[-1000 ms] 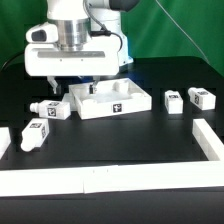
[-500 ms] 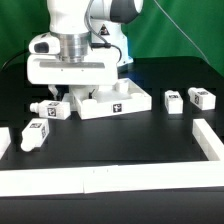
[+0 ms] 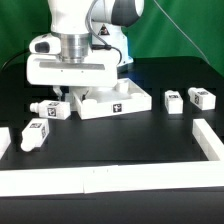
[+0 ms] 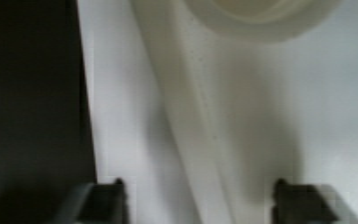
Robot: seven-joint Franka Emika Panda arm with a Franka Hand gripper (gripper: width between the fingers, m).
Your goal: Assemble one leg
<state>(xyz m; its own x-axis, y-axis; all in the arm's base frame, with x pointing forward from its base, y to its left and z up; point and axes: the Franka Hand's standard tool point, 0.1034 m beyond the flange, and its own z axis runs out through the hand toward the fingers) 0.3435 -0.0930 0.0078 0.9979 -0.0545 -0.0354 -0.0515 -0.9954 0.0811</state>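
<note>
Down low with the gripper (image 3: 72, 92) over the nine o'clock end of the white panel (image 3: 120, 104) on the black table (image 3: 120, 145). Seen from the wrist view: fingertips (image 4: 101, 200) about half open and closing, nothing clamped, only pale panel surface and a round socket (image 4: 256, 10) beneath. Lying flat on the table at eight o'clock of the gripper, just beside the panel's corner and clear of the fingers: the leg (image 3: 50, 108). Farther out at seven o'clock, a second leg (image 3: 33, 135). Over at three o'clock of the panel, a third leg (image 3: 172, 101) and a fourth leg (image 3: 203, 97). Along the table's six o'clock edge, a white border wall (image 3: 100, 180).
</note>
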